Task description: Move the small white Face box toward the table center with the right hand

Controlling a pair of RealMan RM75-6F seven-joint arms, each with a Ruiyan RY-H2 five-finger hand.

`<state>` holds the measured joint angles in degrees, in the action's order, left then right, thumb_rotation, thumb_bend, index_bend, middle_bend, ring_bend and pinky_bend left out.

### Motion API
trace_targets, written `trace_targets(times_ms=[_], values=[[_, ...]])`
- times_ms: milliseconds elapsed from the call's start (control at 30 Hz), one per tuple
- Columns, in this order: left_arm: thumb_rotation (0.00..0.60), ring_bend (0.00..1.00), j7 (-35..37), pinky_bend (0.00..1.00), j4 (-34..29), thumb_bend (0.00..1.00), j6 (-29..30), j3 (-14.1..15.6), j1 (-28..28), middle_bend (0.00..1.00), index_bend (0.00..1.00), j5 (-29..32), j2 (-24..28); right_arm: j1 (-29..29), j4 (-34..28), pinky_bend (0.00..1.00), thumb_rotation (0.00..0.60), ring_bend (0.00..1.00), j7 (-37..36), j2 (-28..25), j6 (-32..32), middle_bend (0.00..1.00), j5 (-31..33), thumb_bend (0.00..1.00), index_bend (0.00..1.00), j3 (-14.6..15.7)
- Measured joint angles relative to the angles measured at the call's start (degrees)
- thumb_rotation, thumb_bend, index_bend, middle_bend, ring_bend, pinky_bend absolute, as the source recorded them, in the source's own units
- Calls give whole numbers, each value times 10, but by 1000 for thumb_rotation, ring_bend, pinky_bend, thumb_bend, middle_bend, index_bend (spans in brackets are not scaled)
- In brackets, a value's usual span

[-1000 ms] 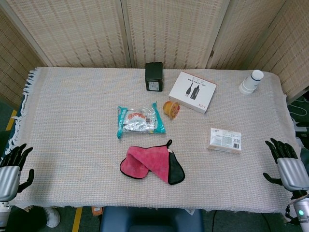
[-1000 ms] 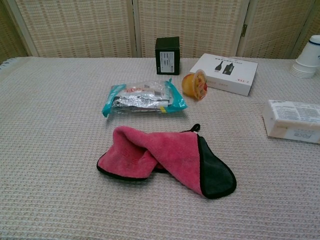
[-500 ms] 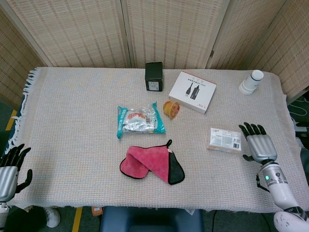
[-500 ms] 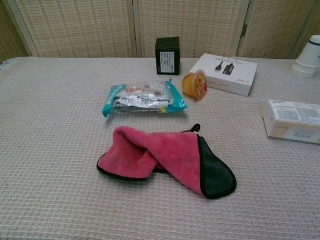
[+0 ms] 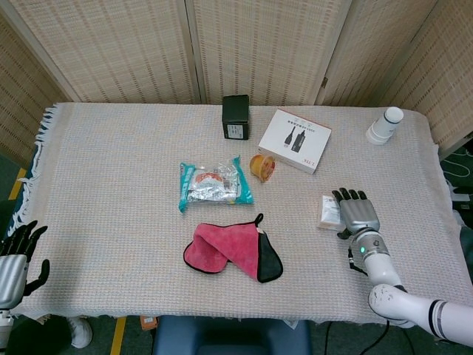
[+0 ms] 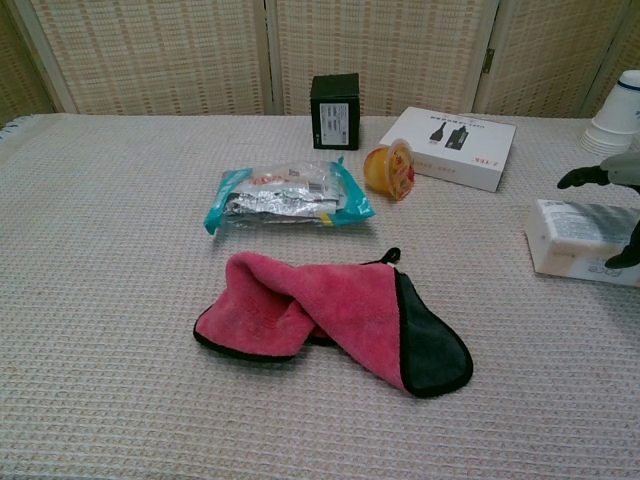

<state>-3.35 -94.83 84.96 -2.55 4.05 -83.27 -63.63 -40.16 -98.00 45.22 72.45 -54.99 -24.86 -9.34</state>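
Worktop under a pale waffle-weave cloth, wicker screens behind. Small white Face box lies flat near the right edge; the word "Face" is faintly legible on its front side in the chest view, and the head view shows a printed label with a barcode on its top, too small to read. Right hand is over the box's right half, palm down, fingers apart and pointing away from the robot; chest view shows dark fingertips above the top face and a thumb down beside the front side. Whether it touches or grips the box cannot be told. Left hand sits off the near left corner of the worktop, fingers spread, holding nothing. At the far centre stands a black box with a white label on its front, print unreadable. Right of it lies a flat white box picturing two black bottle-shaped items, with small red lettering at one corner that I cannot make out. Just beside its near left corner is an orange jelly cup tipped on its side, lid foil facing out. Left of that, a teal-edged foil snack packet, sealed, printing not legible. Nearer the robot, a crumpled pink cloth with black trim. White paper cup stack at the far right corner, upside down.
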Motion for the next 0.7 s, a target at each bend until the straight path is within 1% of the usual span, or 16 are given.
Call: trace_targets(times_ms=[333, 600, 700], values=[[600, 0, 8, 127, 2, 513, 0, -1, 0, 0, 120, 0, 1, -41, 40, 0, 600, 0, 3, 33, -8, 9, 53, 159, 0, 11], [600, 0, 9, 127, 3, 514, -3, 0, 1, 0, 120, -2, 1, -54, 65, 0, 600, 0, 0, 50, -7, 82, 71, 160, 0, 24], [600, 0, 12, 127, 3, 513, -1, -1, 1, 0, 120, -3, 0, -59, 75, 0, 600, 0, -2, 58, -6, 119, 71, 164, 23, 27]])
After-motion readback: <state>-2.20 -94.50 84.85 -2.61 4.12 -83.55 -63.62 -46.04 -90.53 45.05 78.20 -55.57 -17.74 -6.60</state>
